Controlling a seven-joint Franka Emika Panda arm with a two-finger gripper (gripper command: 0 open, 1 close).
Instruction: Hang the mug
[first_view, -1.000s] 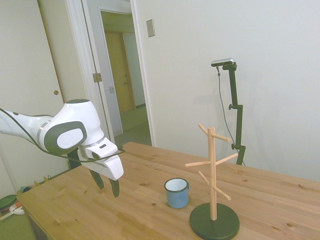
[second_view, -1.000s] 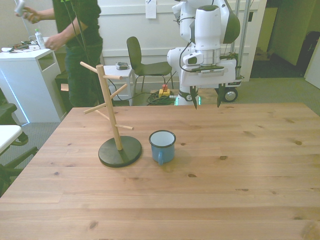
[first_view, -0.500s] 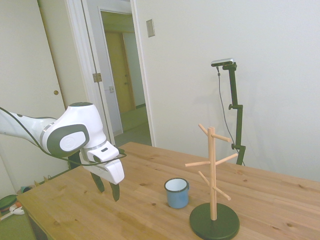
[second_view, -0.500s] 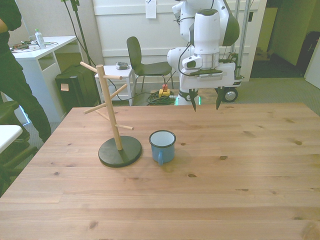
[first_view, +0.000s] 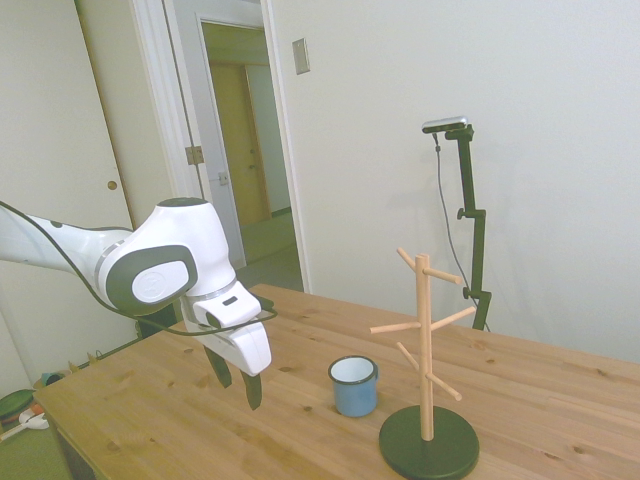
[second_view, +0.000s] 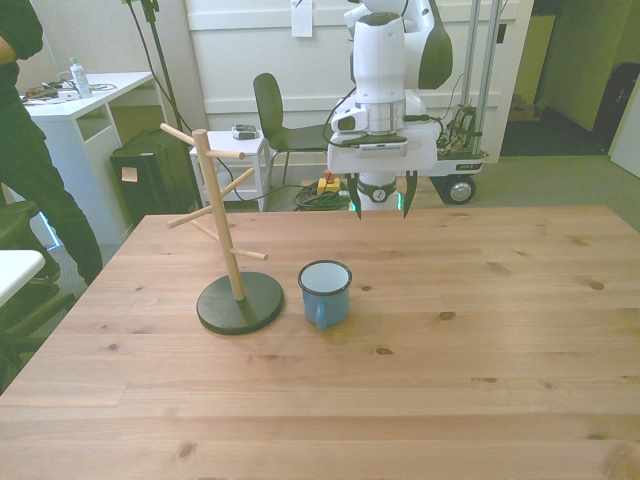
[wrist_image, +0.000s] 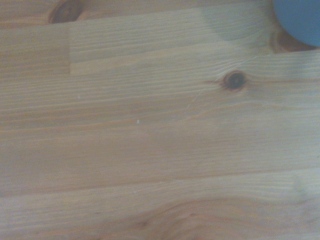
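End effector (second_view: 383, 205) hangs open above the counter (second_view: 480, 330), well apart from the mug (second_view: 325, 292) standing upright beside the rack (second_view: 228, 240).

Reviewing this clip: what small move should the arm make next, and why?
Probably carry the end effector toward the mug and lower over it. It hangs open and empty above the table; the mug stands upright beside the rack, ungrasped, so nothing can be hung yet.
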